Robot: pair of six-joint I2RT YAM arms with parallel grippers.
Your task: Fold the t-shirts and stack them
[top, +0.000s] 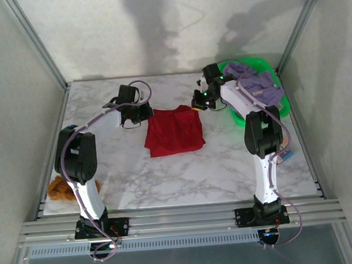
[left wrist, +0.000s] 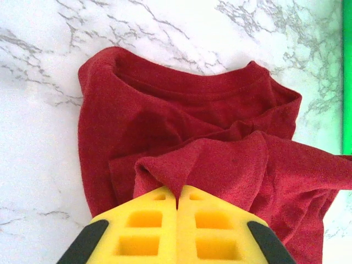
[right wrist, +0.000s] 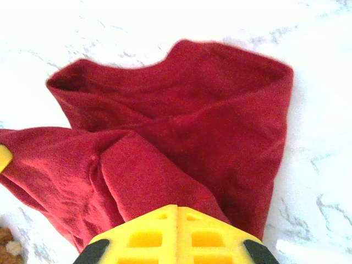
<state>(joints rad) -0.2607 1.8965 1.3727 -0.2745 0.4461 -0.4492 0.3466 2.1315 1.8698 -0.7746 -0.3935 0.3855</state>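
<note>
The deep red t-shirt (top: 175, 131) lies crumpled near the middle of the marble table, its back corners lifted toward the two grippers. My left gripper (top: 143, 113) is at the shirt's far left corner. In the left wrist view its yellow fingers (left wrist: 144, 220) are shut on a pinched fold of the red t-shirt (left wrist: 192, 126). My right gripper (top: 197, 103) is at the far right corner, and in the right wrist view it (right wrist: 177, 208) is shut with the red t-shirt (right wrist: 181, 126) running into its tips. The lavender t-shirt (top: 254, 81) is heaped in the green basket (top: 283, 103).
The green basket stands at the table's far right, and its edge (left wrist: 346, 77) shows in the left wrist view. A fuzzy orange-brown lump (top: 60, 188) sits at the near left edge of the table. Bare marble (top: 185, 179) stretches in front of the red shirt.
</note>
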